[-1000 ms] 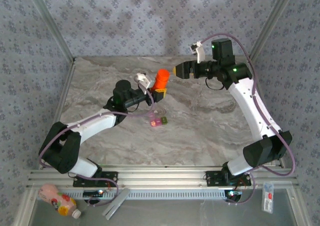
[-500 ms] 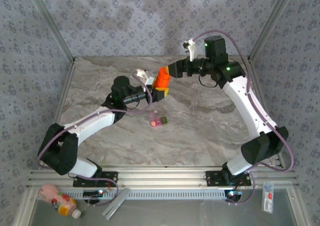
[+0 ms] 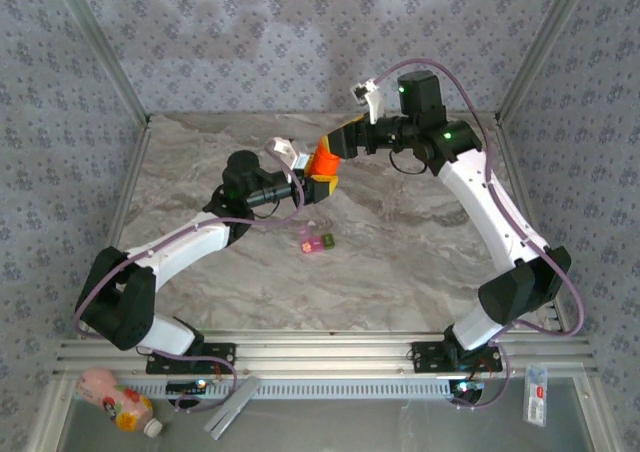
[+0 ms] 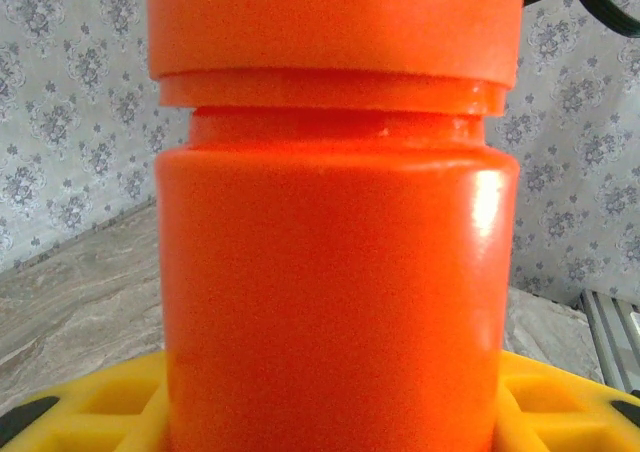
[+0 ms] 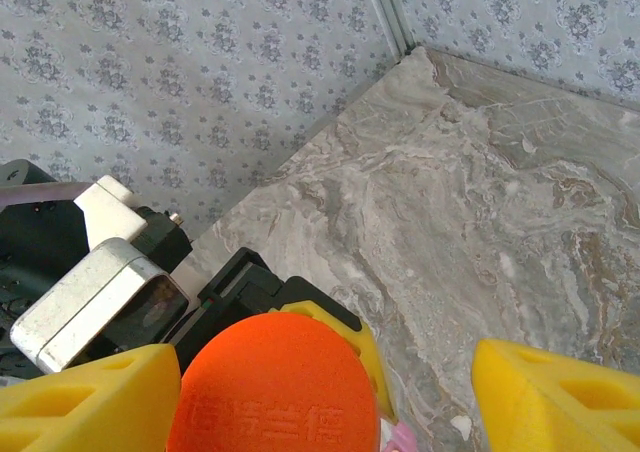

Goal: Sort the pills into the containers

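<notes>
Down at seven o'clock of the overhead view, a pink and yellow drink bottle (image 3: 118,412) lies on the metal shelf (image 3: 350,387) in front of the marble table (image 3: 420,242). Further right, near the middle of the table, the left gripper (image 3: 321,181) is clamped on the lower body of an orange bottle (image 3: 322,160). Its yellow fingers (image 4: 560,407) press both sides, and the cap (image 4: 330,22) is on. At six o'clock from that bottle the pill case (image 3: 315,242) lies flat on the table, pink half on the left and green half on the right, apart from both grippers. At one o'clock from the bottle sits the right gripper (image 3: 332,144). Its jaws stand wide on either side of the cap, one finger just beside it and the other well apart. At five o'clock of the view a small packet (image 3: 537,395) lies on the shelf.
</notes>
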Controlling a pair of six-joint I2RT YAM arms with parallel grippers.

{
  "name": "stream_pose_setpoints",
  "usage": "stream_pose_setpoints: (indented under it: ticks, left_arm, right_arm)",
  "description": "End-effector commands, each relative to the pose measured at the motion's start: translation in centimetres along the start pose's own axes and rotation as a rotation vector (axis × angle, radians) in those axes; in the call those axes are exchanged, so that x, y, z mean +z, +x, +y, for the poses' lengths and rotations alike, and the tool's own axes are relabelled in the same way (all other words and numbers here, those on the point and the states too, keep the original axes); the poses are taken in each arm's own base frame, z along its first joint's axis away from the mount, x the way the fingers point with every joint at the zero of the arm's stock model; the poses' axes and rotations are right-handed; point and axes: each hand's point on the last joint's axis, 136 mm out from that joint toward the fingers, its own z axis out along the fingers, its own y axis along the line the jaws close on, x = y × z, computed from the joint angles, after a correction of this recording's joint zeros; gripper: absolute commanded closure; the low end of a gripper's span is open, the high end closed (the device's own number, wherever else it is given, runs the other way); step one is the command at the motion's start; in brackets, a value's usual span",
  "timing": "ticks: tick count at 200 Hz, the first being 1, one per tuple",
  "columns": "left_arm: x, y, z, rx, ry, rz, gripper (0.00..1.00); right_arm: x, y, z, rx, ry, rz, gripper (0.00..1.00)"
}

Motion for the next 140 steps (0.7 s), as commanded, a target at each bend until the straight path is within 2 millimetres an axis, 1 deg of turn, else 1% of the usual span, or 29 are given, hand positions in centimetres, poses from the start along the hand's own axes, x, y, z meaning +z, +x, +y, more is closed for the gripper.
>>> stream_pose_setpoints:
  ticks: [1, 42, 77, 107, 129, 140]
  left_arm:
    - [0.07, -2.37, -0.39, 0.022, 0.025, -0.044, 1.0]
    - [0.1, -2.54, -0.34, 0.024, 0.022, -0.047, 1.0]
    - [0.12, -2.49, -0.36, 0.023, 0.022, -0.045, 1.0]
    - [0.1, -2.49, -0.23, 0.022, 0.016, -0.046, 1.0]
    - [0.06, -2.61, -0.22, 0.025, 0.013, -0.049, 1.0]
    - [0.08, -2.54, -0.25, 0.025, 0.014, -0.047, 1.0]
  right_arm:
    - [-0.12, -0.03, 0.92, -0.022, -0.025, 0.018, 0.22]
    - [0.18, 0.7, 0.98, -0.017, -0.029, 0.044, 0.23]
    - [0.1, 0.75, 1.12, -0.018, -0.028, 0.047, 0.27]
    - [0.04, 0.73, 1.23, -0.016, -0.032, 0.047, 0.26]
    - [-0.04, 0.71, 1.23, -0.014, -0.029, 0.047, 0.3]
    - [0.01, 0.78, 1.25, -0.012, -0.029, 0.049, 0.34]
